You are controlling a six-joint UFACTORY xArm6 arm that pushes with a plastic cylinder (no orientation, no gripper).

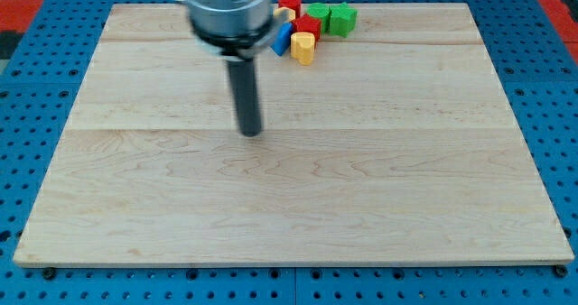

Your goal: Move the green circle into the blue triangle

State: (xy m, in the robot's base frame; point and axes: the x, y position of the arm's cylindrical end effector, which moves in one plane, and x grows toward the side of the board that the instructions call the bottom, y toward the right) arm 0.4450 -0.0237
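My tip (250, 134) is the bottom of a straight dark rod. It sits on the pale wooden worktop (289, 206), a bit left of the middle, well apart from all the blocks. This end effector has no jaws, so nothing spreads, presses shut or pinches; it only pushes.

The blocks are all bunched up by the top edge of the worktop, near the middle. There's a small green wooden block (318, 14), prob. the green circle, but its shape is hard to tell. Just to its right is another green block (343, 19) w/ bumpy edges. A blue wooden block (282, 40), prob. the blue triangle, sits at the left of the bunch, partly hidden by the arm's grey body. Between them are a red block (307, 27) and a yellow block (303, 47). One more red block (289, 2) is at the top.

The blocks are squeezed so close that I think pushing green to blue is tricky, b/c red and yellow are in the way.
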